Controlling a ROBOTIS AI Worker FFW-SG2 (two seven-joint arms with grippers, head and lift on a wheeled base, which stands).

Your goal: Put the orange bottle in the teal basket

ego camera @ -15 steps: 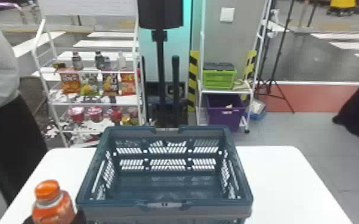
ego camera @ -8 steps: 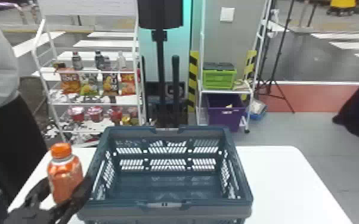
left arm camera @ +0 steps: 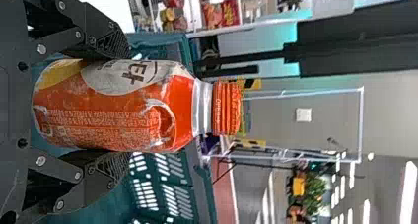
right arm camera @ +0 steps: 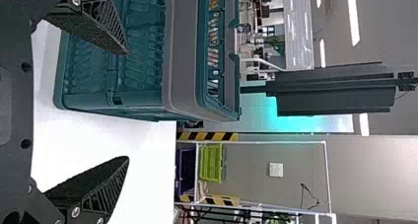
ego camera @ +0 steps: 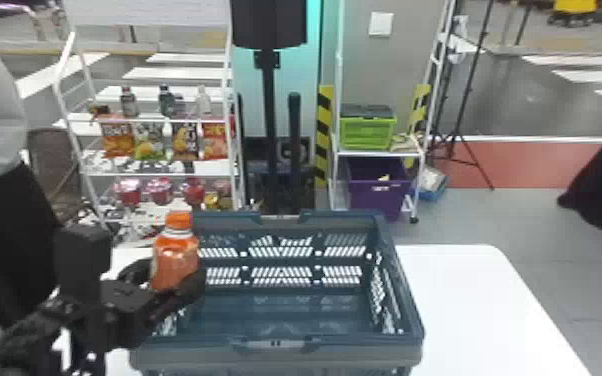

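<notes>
One end effector (ego camera: 175, 277), the left, is pinching the orange bottle (ego camera: 175, 255) by the teal basket (ego camera: 280, 357); the right one (right arm camera: 127, 105) is hovering, spread.

1. Lit brightly, quite evenly, over the white worktop (ego camera: 475, 310).
2. Washed almost plain white at its far right corner.
3. Glows turquoise from a panel (ego camera: 285, 70) beyond its far edge.
4. Shines overhead from white light strips (right arm camera: 353, 17), in right wrist view.
</notes>
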